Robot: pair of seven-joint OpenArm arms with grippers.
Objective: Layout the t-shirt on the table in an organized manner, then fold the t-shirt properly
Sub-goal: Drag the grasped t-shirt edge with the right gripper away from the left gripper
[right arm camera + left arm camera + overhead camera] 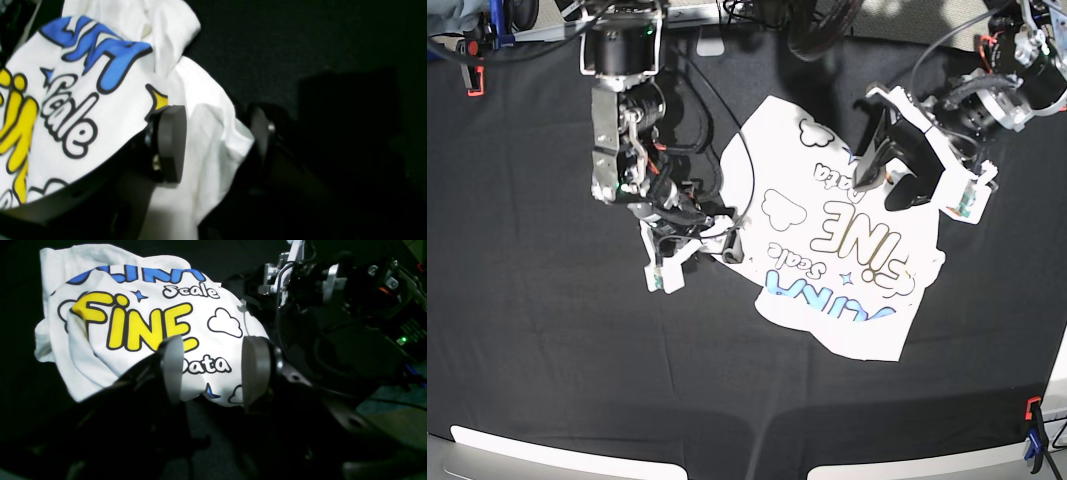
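1. Still laying out: t-shirt lying crumpled, print up, mid table.
2. Hovering apart, holding nothing: left gripper, right gripper.
3. Next, likely needing edge grasps, pulling flat.

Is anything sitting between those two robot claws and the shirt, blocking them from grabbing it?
Nothing visible. Both the left end effector and right end effector are open, the left one hovering higher up and the right one down at the t-shirt, with only white cloth between its fingers.
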